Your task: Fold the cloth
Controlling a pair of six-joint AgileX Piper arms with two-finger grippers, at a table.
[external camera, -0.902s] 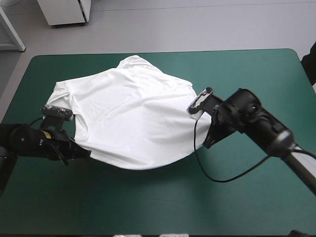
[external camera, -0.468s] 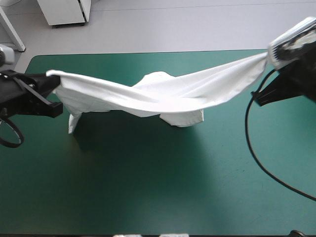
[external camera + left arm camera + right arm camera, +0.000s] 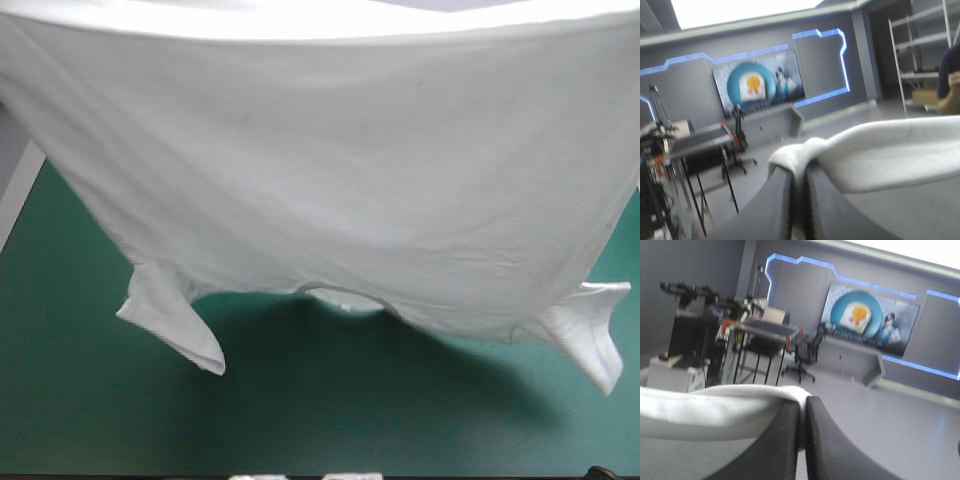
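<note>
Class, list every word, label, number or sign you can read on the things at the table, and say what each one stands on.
None can be read.
T-shirt: plain white, no print showing.
Pale patch at its collar: perhaps a label, too small to read.
Teal-green cover: no marks.

Light bright, even, from overhead. High view: T-shirt (image 3: 330,180) lit flat, top hem near washed out to white. Broad soft shadow (image 3: 400,365) beneath it on teal-green cover (image 3: 70,420), edges diffuse; no glare on cover. Left wrist view: ceiling light (image 3: 740,10) burnt out to pure white; left gripper (image 3: 801,167) black with dull grey sheen. Right wrist view: cloth fold bright on top, grey underneath.
</note>
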